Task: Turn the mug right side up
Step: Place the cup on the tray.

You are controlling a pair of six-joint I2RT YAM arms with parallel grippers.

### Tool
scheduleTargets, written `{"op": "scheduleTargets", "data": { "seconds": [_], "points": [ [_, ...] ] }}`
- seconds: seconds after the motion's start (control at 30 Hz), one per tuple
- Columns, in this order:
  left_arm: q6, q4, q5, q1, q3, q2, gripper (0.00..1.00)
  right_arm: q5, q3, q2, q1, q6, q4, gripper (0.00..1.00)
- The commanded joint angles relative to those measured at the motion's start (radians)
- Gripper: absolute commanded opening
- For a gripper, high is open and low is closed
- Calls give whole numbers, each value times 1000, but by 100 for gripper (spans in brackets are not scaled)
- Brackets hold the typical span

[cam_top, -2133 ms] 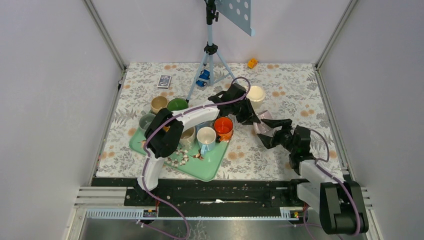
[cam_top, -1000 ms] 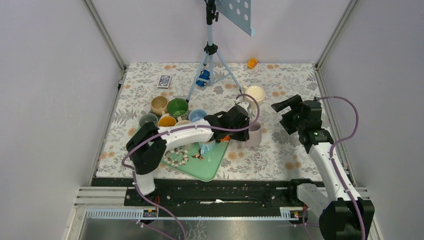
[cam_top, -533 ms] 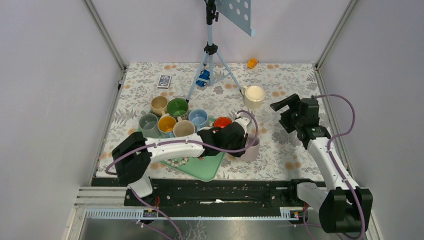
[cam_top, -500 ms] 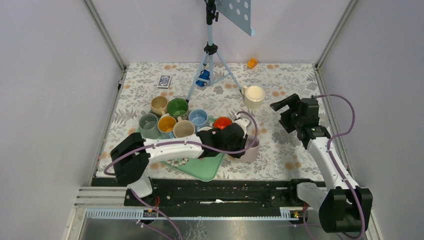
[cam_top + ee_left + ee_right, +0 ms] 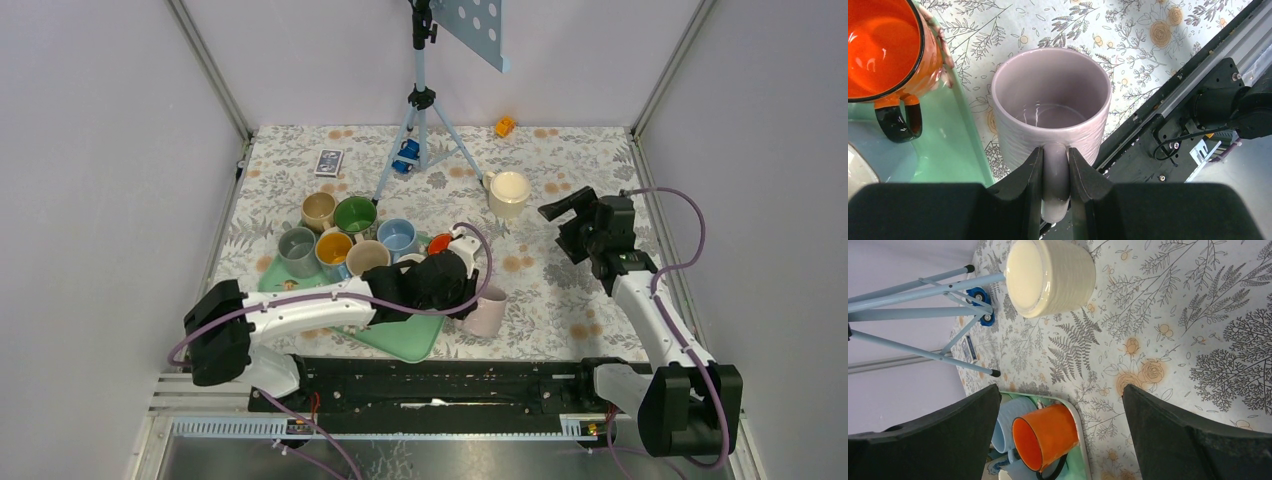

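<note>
The lilac mug is held upright with its mouth up in the air over the flowered cloth, just right of the green tray and close to the table's near edge. In the left wrist view the mug shows an empty inside. My left gripper is shut on its handle, one black finger on each side. From above, the left gripper sits at the mug's left. My right gripper hovers open and empty at the right, and nothing lies between the jaws of the right gripper.
A cream mug stands at the back right, its flat closed face up. Several mugs crowd the tray and the cloth beside it, among them an orange one. A blue tripod stands at the back. The black rail runs just in front of the lilac mug.
My left arm has drawn back toward the near edge, carrying the lilac mug nearer and slightly left, above the cloth beside the tray. The right arm has moved a short way and risen a little.
</note>
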Motion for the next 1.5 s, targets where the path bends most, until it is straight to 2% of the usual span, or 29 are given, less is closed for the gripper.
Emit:
{"op": "scheduleTargets", "data": {
  "seconds": [0.0, 0.43, 0.87, 1.47],
  "points": [
    [-23, 87, -25, -7, 10, -80, 0, -25, -17, 7, -4, -12, 49, 100],
    [-49, -65, -35, -16, -24, -233, 0, -50, -46, -6, -3, -17, 61, 100],
    [-170, -202, -154, -47, -126, -379, 0, -71, -62, 1, -4, -14, 80, 100],
    [-319, -391, -296, -111, -190, -456, 0, -85, -75, 2, -1, -9, 108, 100]
  ]
}}
